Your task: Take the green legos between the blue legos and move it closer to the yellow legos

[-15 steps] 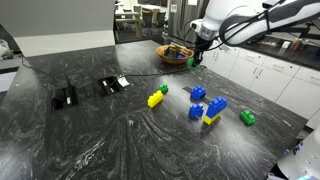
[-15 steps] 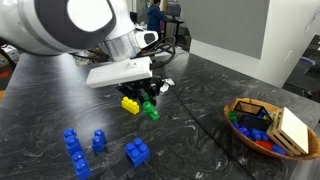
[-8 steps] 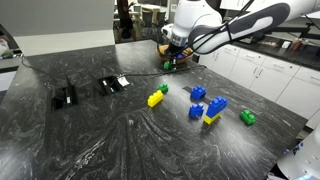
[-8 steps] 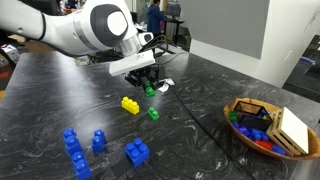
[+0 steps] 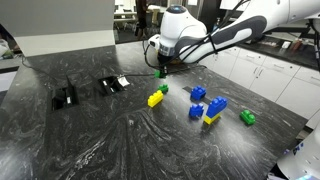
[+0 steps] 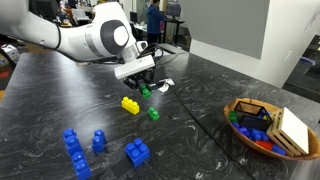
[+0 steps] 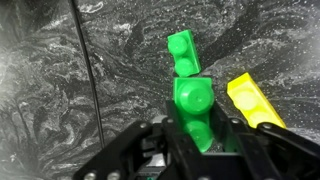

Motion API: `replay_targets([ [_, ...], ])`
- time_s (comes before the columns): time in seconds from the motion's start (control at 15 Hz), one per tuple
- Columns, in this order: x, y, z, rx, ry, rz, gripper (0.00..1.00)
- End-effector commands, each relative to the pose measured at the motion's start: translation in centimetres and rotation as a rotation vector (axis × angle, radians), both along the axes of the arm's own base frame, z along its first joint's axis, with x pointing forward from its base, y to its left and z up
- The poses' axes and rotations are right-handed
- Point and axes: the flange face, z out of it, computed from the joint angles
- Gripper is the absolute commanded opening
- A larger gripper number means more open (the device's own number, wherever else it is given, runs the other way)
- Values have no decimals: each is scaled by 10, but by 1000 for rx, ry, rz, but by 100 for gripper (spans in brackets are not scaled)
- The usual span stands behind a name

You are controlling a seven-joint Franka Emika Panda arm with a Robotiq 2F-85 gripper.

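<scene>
Wrist view has the gripper (image 7: 198,135) at lower centre, jaws narrowed onto the small green lego brick (image 7: 194,100) above the countertop (image 7: 50,80), the yellow lego brick (image 7: 255,100) just right of it, so the carry looks nearly done and next calls for lowering it beside the yellow one and letting go.

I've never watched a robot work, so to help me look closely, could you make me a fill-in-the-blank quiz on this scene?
The held brick in the shut gripper is ___. The long brick on the counter, beside a small green brick, is ___. The grouped bricks, one joined to a yellow piece, are ___.
Missing words: green, yellow, blue.
</scene>
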Motion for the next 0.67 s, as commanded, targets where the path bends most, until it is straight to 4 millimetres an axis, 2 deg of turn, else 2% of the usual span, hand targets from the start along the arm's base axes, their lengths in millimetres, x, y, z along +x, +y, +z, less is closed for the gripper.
replay_targets([
  [0.0,14,7,-8,-12,46,58,10],
  [0.33,38,16,-29,-25,64,113,10],
  [0.6,48,23,-53,-26,113,168,10],
])
